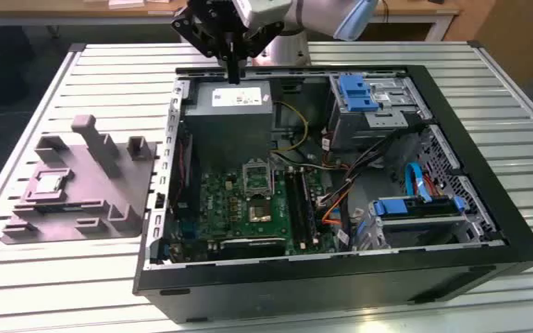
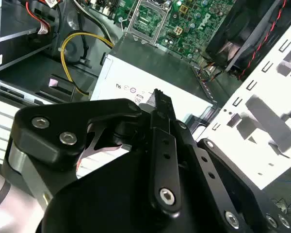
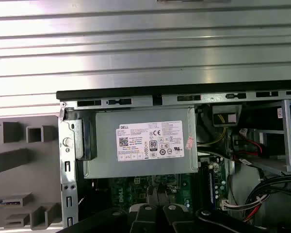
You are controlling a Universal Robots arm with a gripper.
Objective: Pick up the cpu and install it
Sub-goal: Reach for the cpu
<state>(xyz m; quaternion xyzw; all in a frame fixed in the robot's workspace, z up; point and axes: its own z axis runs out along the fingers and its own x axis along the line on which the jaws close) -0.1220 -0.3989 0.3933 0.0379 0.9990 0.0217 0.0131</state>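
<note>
The cpu [image 1: 49,184], a small pale silver square, lies in a recess of the grey plastic fixture [image 1: 109,173] on the exterior view's left, outside the computer. My gripper [image 1: 236,75] hangs over the far edge of the open case, above the grey power supply [image 1: 234,111], well away from the cpu. Its black fingers are shut together with nothing between them, as the second wrist view also shows for the gripper [image 2: 157,93]. The dark metal-framed socket [image 1: 260,208] sits on the green motherboard with its frame raised, and is seen beyond the power supply as the socket [image 2: 148,17].
The black computer case [image 1: 341,277] lies open on a slatted metal table [image 1: 53,277]. Inside are cables, blue drive brackets [image 1: 357,91] and a drive cage [image 1: 415,208]. The power supply [image 3: 140,141] lies right under the gripper, with fixture pegs [image 3: 19,131] beside the case.
</note>
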